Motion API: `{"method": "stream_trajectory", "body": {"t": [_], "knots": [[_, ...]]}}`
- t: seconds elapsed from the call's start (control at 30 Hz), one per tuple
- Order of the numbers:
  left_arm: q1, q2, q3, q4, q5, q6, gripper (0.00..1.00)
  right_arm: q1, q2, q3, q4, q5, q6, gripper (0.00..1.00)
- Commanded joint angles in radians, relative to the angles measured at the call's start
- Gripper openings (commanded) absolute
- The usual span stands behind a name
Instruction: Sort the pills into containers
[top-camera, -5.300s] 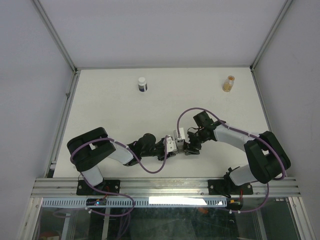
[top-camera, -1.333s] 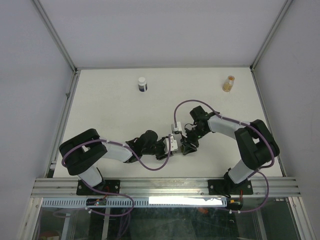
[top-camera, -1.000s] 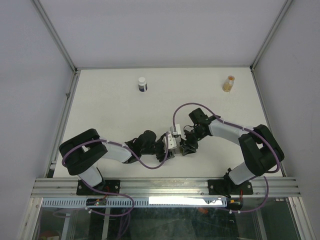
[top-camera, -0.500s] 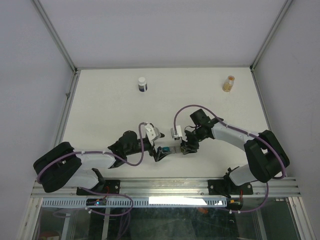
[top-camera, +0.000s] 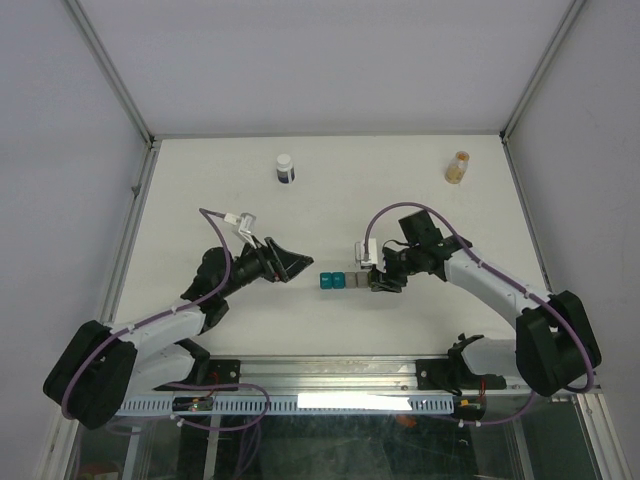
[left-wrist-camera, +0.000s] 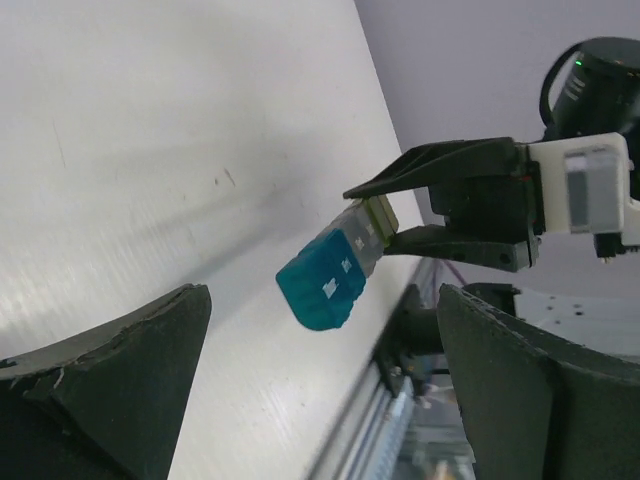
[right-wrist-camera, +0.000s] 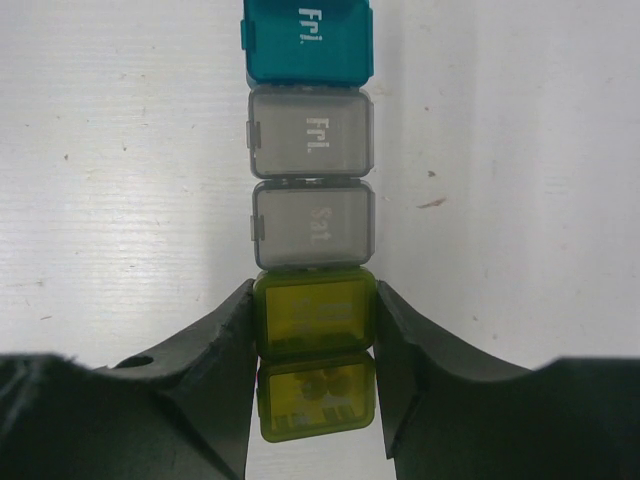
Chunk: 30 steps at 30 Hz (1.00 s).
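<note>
The containers (top-camera: 343, 281) are held as a short strip above the table, teal at the left end, grey in the middle. In the right wrist view the strip runs teal, grey, grey (right-wrist-camera: 314, 223), then two yellow-green cubes. My right gripper (right-wrist-camera: 314, 310) is shut on the first yellow-green cube. Two roundish shapes that look like pills (right-wrist-camera: 337, 384) show through the last cube's lid. My left gripper (top-camera: 300, 266) stands wide open, a little left of the teal end and apart from it. The left wrist view shows that teal end (left-wrist-camera: 325, 285) beyond its spread fingers (left-wrist-camera: 120, 370).
A white-capped dark bottle (top-camera: 285, 168) stands at the back left and a small clear vial with orange contents (top-camera: 458, 167) at the back right. A metal rail (top-camera: 330, 375) runs along the near edge, and frame posts border both sides.
My left gripper has opened, let go of the strip and drawn back to the left. The right gripper keeps its hold and has risen with the strip.
</note>
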Motion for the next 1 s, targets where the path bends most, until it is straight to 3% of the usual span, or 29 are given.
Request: {"method": "stream_trajectory", "body": {"t": [0.0, 0.1, 0.5, 0.97], "knots": [[0.009, 0.117, -0.021, 0.234, 0.121, -0.335, 0.99, -0.006, -0.047, 0.037, 0.038, -0.009, 0.009, 0.12], [0.006, 0.193, -0.009, 0.338, 0.149, -0.412, 0.99, -0.007, -0.05, 0.042, 0.041, -0.009, 0.014, 0.12], [-0.105, 0.42, 0.085, 0.408, 0.116, -0.498, 0.98, 0.028, -0.05, 0.045, 0.072, -0.023, 0.039, 0.12], [-0.178, 0.569, 0.168, 0.498, 0.117, -0.581, 0.59, 0.089, -0.066, 0.009, 0.15, 0.057, 0.064, 0.12]]}}
